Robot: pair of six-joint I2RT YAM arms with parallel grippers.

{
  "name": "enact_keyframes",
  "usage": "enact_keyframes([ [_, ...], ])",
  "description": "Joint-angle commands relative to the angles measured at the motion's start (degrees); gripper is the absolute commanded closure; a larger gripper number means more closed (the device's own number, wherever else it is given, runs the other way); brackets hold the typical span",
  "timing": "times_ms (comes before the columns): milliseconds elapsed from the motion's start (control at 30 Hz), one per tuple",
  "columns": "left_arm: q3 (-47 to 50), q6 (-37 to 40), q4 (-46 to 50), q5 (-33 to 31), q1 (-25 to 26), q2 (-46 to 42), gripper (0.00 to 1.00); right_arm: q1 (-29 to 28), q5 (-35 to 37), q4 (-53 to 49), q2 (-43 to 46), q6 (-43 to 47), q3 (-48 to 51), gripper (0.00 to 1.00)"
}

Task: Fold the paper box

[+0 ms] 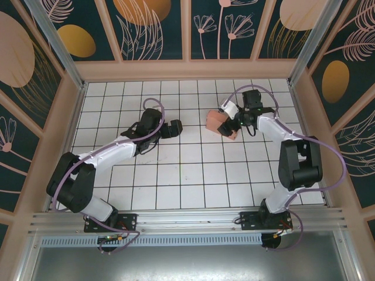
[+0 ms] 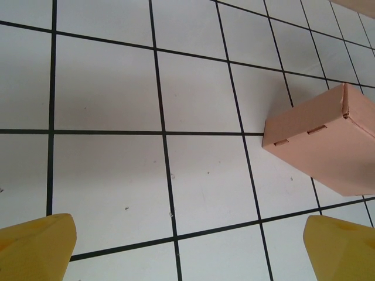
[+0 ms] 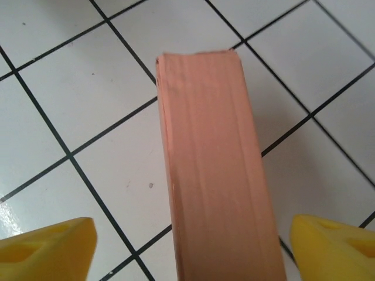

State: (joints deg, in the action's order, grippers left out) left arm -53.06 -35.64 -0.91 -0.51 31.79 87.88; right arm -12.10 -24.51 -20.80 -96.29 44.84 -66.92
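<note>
Jaws on the right gripper (image 3: pixel 191 227) are spread apart on either side of the paper box (image 3: pixel 214 146). A bit of tile shows on each side, so they're straddling it, not pinching. My guess is it's lined up to squeeze the walls square. The box looks folded up already, tabs in their slots, sitting on the tabletop (image 1: pixel 176 175) right of centre, toward the far end. The left gripper (image 2: pixel 187 231) has its jaws wide apart too, empty, hanging near the box, probably just parked out of the way.
</note>
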Motion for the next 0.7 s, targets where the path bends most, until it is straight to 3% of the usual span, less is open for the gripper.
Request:
enact_keyframes([
  [0, -1.3, 1.19, 1.15, 0.21, -0.33, 0.81, 0.01, -0.5, -0.7, -4.05, -0.34, 1.82, -2.17, 0.25],
  [100, -1.15, 1.18, 1.17, 0.08, -0.33, 0.99, 0.01, -1.28, -0.53, -4.86, 0.02, 2.32, -2.09, 0.39],
  [267, -1.15, 1.34, 1.17, 0.1, -0.35, 1.05, 0.01, -3.44, 4.25, -2.72, 1.83, 1.99, -0.39, 0.51],
  [433, -1.24, 1.71, 1.39, -0.4, -0.35, 0.81, 0.01, -6.09, 9.2, 1.22, 4.92, 1.67, 1.9, 0.58],
  [667, -0.72, 1.71, 1.08, -1.22, -0.36, 0.08, 0.01, -11.53, 18.71, 12.52, 8.25, 0.96, 6.43, 0.6],
])
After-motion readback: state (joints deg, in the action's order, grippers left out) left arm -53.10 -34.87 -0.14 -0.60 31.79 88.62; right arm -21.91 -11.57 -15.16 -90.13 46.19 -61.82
